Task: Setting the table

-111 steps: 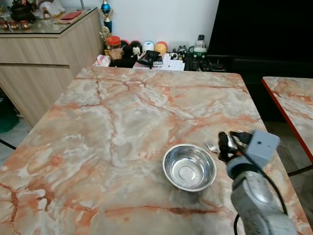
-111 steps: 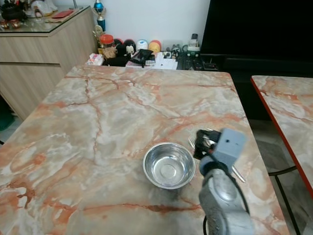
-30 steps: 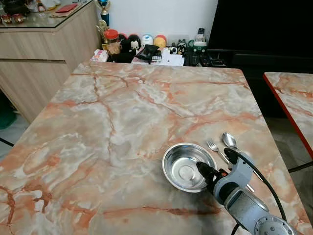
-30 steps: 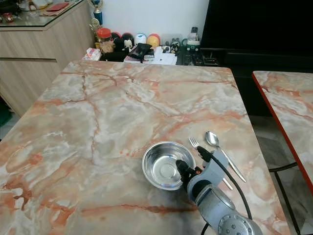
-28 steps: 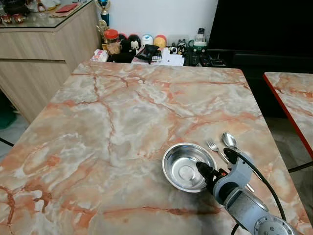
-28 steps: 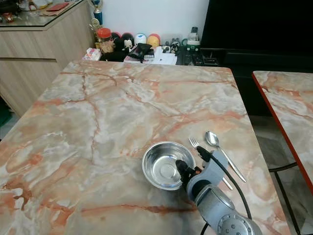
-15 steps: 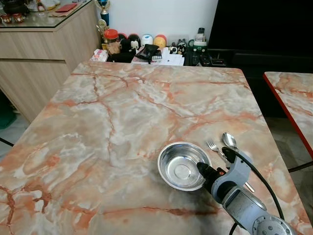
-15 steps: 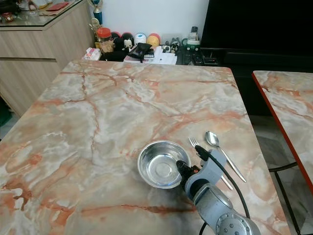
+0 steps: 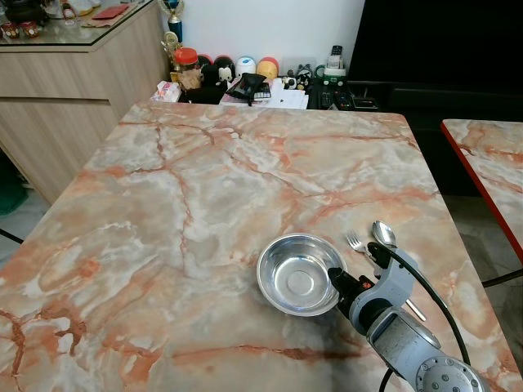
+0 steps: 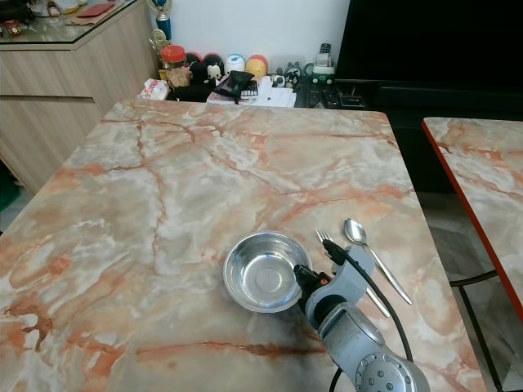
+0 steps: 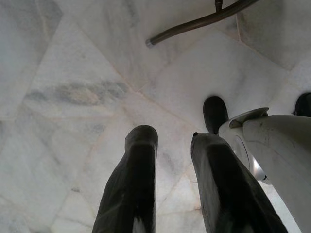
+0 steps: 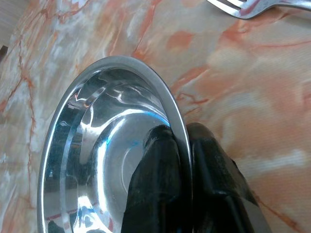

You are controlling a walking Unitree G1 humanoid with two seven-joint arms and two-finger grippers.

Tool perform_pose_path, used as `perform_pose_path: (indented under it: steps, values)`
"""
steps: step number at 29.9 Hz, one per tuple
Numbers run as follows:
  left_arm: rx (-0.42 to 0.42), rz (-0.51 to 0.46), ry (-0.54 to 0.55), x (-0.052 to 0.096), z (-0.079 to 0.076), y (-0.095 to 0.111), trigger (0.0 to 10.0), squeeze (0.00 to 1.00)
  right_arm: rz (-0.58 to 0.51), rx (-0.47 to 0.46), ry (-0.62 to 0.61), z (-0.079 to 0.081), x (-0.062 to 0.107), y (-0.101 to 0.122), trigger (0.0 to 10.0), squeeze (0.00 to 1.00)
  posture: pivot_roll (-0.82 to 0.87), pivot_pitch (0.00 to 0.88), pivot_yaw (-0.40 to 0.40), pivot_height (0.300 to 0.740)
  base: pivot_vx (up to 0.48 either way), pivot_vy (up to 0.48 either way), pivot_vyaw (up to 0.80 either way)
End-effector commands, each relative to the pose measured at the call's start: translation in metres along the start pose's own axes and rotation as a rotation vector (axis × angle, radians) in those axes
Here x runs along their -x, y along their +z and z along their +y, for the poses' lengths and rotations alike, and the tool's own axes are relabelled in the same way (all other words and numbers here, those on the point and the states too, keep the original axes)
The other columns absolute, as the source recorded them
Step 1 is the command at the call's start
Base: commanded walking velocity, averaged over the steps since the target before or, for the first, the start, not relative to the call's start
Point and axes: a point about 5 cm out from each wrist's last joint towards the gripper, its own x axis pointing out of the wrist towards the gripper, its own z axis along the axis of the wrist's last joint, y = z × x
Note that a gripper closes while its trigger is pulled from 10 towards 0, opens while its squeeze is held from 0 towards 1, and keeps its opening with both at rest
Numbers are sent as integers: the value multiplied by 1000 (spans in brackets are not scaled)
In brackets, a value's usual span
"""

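Note:
A steel bowl [image 9: 298, 273] sits on the marble table [image 9: 204, 188], near its front right part. My right gripper [image 9: 335, 280] is shut on the bowl's right rim; in the right wrist view one finger is inside the bowl [image 12: 97, 145] and the other outside, pinching the rim at the gripper [image 12: 187, 145]. A fork [image 9: 357, 245] and a spoon [image 9: 383, 234] lie side by side just right of the bowl. My left gripper [image 11: 174, 138] hangs idle over the pale floor, open with nothing between its fingers.
A second marble table with a red edge [image 9: 482, 163] stands to the right across a gap. A wooden sideboard [image 9: 65, 90] is at the left. Small ornaments and boxes [image 9: 245, 82] crowd the low shelf beyond the table's far edge.
The bowl has slid to the left across the table, away from the fork, and my right gripper has come down and shut on its rim. Fork and spoon lie still.

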Motion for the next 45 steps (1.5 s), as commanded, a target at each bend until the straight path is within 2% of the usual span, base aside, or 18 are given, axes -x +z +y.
perform_pose_path:
  steps: [1, 29, 30, 31, 33, 43, 45]
  values:
    - [-24, 48, -11, 2, 0, -11, 10000, 0, 50, -81, 50, 17, -4, -21, 0, 0, -31, 156, 17, 740, 0, 0, 0]
    - [-25, 48, -12, 2, -1, -11, 10000, 0, 45, -78, 50, 16, -4, -21, 0, 0, -31, 156, 17, 740, 0, 0, 0]
    - [-59, 78, 12, 4, 3, -16, 10000, 0, -46, -102, 94, 19, -6, -12, 10000, 0, -25, 157, 18, 740, 0, 0, 0]
    - [-85, 100, 31, 5, 6, -20, 10000, 0, -115, -118, 125, 20, -8, -6, 10000, 0, -23, 157, 18, 740, 0, 0, 0]
    - [-110, 121, 50, 6, 9, -23, 10000, 0, -184, -133, 159, 22, -9, 0, 10000, 0, -23, 155, 18, 740, 0, 0, 0]
    - [-111, 121, 51, 6, 9, -23, 10000, 0, -211, -134, 192, 25, -8, 2, 10000, 0, -24, 154, 19, 740, 0, 0, 0]
    - [-98, 116, 59, 6, 10, -23, 10000, 0, -257, -91, 231, 28, -6, 5, 10000, 0, -24, 153, 19, 740, 0, 0, 0]
